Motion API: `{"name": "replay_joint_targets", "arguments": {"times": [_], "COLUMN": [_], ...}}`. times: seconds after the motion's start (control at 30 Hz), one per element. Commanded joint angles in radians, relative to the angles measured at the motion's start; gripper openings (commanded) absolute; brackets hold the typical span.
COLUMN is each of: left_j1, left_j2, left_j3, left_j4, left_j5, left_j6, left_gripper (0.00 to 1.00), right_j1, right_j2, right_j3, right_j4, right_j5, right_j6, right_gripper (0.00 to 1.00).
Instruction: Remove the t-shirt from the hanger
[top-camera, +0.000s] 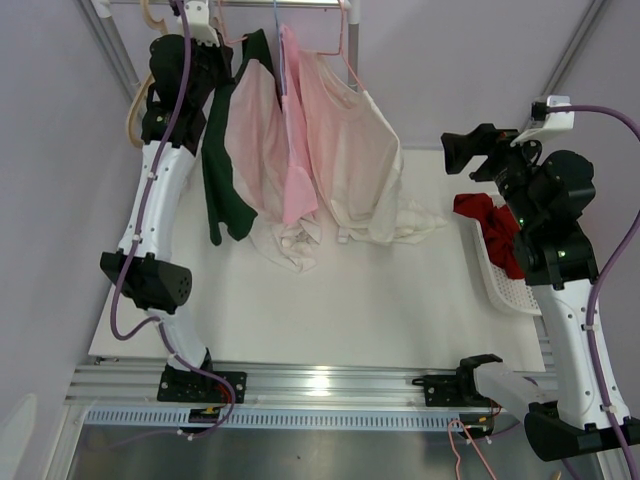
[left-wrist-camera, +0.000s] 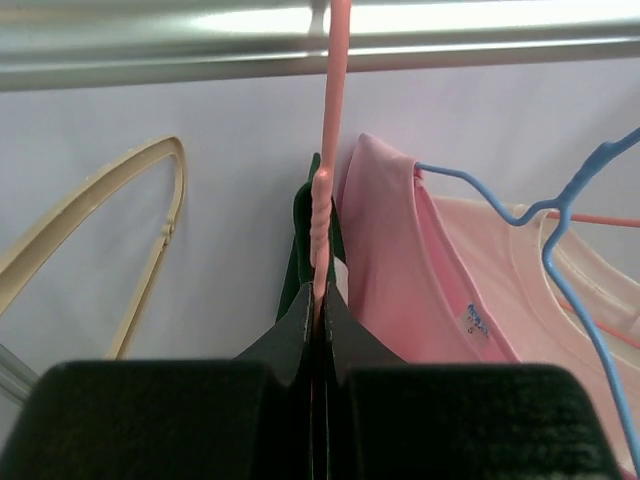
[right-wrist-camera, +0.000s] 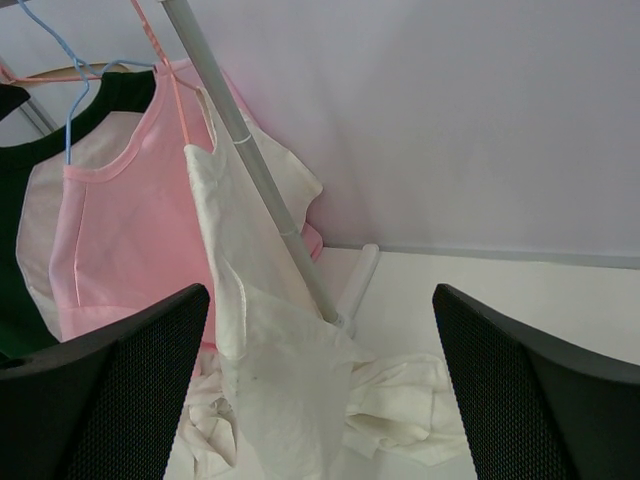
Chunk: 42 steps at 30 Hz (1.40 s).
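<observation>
Several shirts hang on the rail (left-wrist-camera: 150, 55). A dark green and white t-shirt (top-camera: 222, 190) hangs on a pink hanger (left-wrist-camera: 325, 200). My left gripper (left-wrist-camera: 322, 300) is shut on that hanger's neck just under the rail; it also shows in the top view (top-camera: 213, 35). Next to it hang a pink t-shirt (top-camera: 298, 170) on a blue hanger (left-wrist-camera: 560, 250) and a cream shirt (top-camera: 355, 150) on another pink hanger. My right gripper (top-camera: 462, 155) is open and empty, apart from the shirts, facing the cream shirt (right-wrist-camera: 260, 340).
An empty beige hanger (left-wrist-camera: 130, 220) hangs left of my left gripper. The rack's slanted post (right-wrist-camera: 260, 180) stands behind the cream shirt. White cloth (top-camera: 290, 245) lies heaped on the table below. A white basket (top-camera: 500, 285) holding a red garment (top-camera: 495, 225) sits at the right.
</observation>
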Motion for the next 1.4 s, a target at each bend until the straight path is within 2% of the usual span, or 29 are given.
{"name": "replay_joint_targets", "arguments": {"times": [0.0,0.23,0.3,0.37,0.43,0.53,0.63,0.67,0.77,0.83,0.97,1.1,1.2,1.37], "left_j1": [-0.019,-0.027,-0.037,-0.047,-0.050,-0.071,-0.129,-0.148,-0.208,-0.257,-0.341,-0.431,-0.462,-0.484], "left_j2": [-0.067,-0.158,-0.246,-0.337,-0.427,-0.468,-0.508,-0.515,-0.549,-0.574,-0.583,-0.554,-0.546,-0.514], "left_j3": [0.064,-0.025,-0.124,-0.352,-0.451,-0.450,-0.485,-0.501,-0.541,-0.580,-0.622,-0.630,-0.662,-0.615], "left_j4": [0.104,0.099,0.143,0.302,0.369,0.314,0.262,0.254,0.223,0.203,0.199,0.294,0.409,0.374], "left_j5": [-0.039,-0.137,-0.146,-0.167,-0.172,-0.189,-0.299,-0.384,-0.492,-0.589,-0.787,-1.141,-1.201,-1.256], "left_j6": [0.017,0.017,0.017,0.047,0.040,0.026,0.026,0.027,0.011,0.000,-0.002,0.029,0.105,0.093], "left_gripper": [0.01,0.01,0.01,0.01,0.01,0.01,0.01,0.01,0.01,0.01,0.01,0.01,0.01,0.01], "right_j1": [0.007,0.007,0.007,0.008,0.008,0.014,0.051,0.071,0.215,0.342,0.502,0.626,0.704,0.803], "right_j2": [-0.001,-0.001,0.004,0.006,0.010,0.019,0.065,0.081,0.128,0.141,0.148,0.127,0.113,0.130], "right_j3": [-0.003,0.001,0.002,0.004,0.005,0.008,0.028,0.046,0.056,0.039,0.010,-0.081,-0.165,-0.300], "right_j4": [0.037,0.036,0.040,0.037,0.036,0.023,-0.025,-0.041,-0.075,-0.067,-0.033,0.083,0.227,0.394], "right_j5": [-0.006,-0.014,-0.026,-0.045,-0.055,-0.068,-0.124,-0.138,-0.125,-0.089,-0.126,-0.186,-0.212,-0.188], "right_j6": [0.004,0.009,0.015,0.018,0.021,0.020,0.006,0.000,-0.061,-0.109,-0.123,-0.092,-0.068,-0.060], "right_gripper": [0.99,1.00,0.99,0.99,1.00,1.00,1.00,0.99,1.00,0.99,1.00,0.99,0.99,0.99]}}
